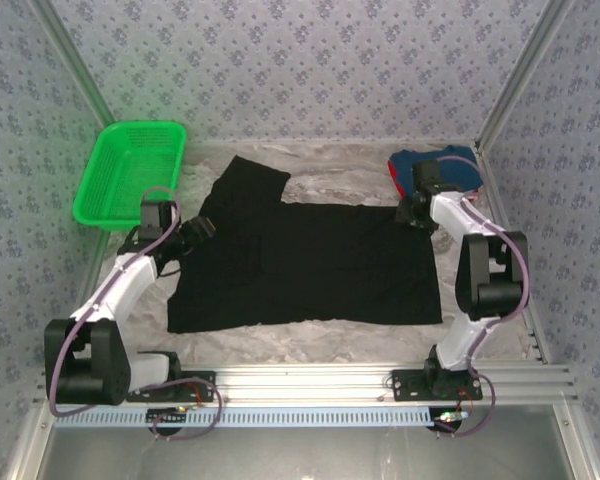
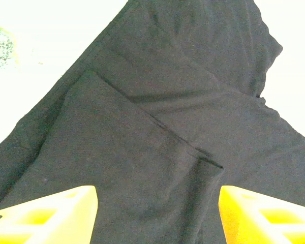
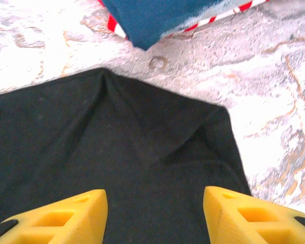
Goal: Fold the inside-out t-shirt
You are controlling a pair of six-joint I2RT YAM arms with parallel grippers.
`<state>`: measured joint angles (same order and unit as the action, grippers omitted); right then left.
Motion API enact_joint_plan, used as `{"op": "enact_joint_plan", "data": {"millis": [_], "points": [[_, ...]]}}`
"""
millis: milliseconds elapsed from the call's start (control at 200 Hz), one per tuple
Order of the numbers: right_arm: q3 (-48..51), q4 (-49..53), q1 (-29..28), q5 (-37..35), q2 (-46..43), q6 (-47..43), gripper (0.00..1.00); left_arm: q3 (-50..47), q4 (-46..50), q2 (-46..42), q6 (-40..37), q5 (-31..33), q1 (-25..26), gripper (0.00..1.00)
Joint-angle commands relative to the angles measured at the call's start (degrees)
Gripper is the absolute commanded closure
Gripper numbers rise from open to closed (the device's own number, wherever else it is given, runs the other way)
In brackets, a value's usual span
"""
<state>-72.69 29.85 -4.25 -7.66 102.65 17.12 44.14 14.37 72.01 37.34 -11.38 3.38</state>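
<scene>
We find the inside-out t-shirt (image 1: 310, 265) spread flat at frame centre. The left gripper (image 1: 193, 232) is over its left edge and the right gripper (image 1: 416, 212) over its upper-right corner. Both jaws are spread; contact with cloth is unclear. The right arm partly hides the folded blue shirt (image 1: 463, 170).

The t-shirt (image 1: 310, 265) is plain matte black all over. The bench (image 1: 320, 345) beneath it is white, marbled with grey and thin tan veins. The basket (image 1: 130, 172) is bright green. The folded shirt (image 1: 448, 165) is deep blue with red-and-white trim. The left end effector (image 2: 157, 213) and the right end effector (image 3: 155, 213) have yellow fingers (image 2: 46, 213). The arms (image 1: 120, 285) are white with black joints, and their cables (image 1: 520, 270) are purple. The walls (image 1: 310, 60) carry a pale blue-grey floral print. A greenish speckled patch (image 2: 0, 46) in the left wrist view is perhaps that print, though it is too washed out to tell.
</scene>
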Motion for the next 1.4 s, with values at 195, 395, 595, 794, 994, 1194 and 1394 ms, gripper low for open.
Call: {"op": "enact_joint_plan", "data": {"millis": [195, 395, 595, 794, 994, 1194, 1394], "points": [[-11.5, 7.9, -2.7, -9.6, 12.0, -4.3, 0.53, 2.2, -1.0, 2.1, -1.1, -2.0, 0.1, 0.36], [-12.1, 8.6, -4.0, -11.6, 14.5, -4.2, 0.55, 2.2, -1.3, 2.5, -1.1, -2.4, 0.1, 0.36], [-14.3, 9.7, -4.6, -14.6, 17.3, -6.1, 0.68, 2.2, -1.3, 2.6, -1.2, -2.5, 0.1, 0.36], [-16.3, 10.2, -4.4, -17.4, 18.0, -8.9, 0.77, 2.2, -1.7, 3.3, -1.2, -2.3, 0.2, 0.35], [-18.8, 11.0, -4.1, -19.6, 18.8, -11.3, 0.84, 3.5, -2.6, 5.2, -1.3, -2.0, 0.1, 0.35], [-20.5, 11.5, -3.7, -19.6, 19.5, -12.2, 0.9, 6.0, -5.4, 9.3, -0.8, -1.5, 0.5, 0.35], [-21.1, 11.7, -3.7, -19.8, 19.4, -12.4, 0.92, 15.3, -7.0, 20.4, -4.1, 1.4, 3.5, 0.35]]}}
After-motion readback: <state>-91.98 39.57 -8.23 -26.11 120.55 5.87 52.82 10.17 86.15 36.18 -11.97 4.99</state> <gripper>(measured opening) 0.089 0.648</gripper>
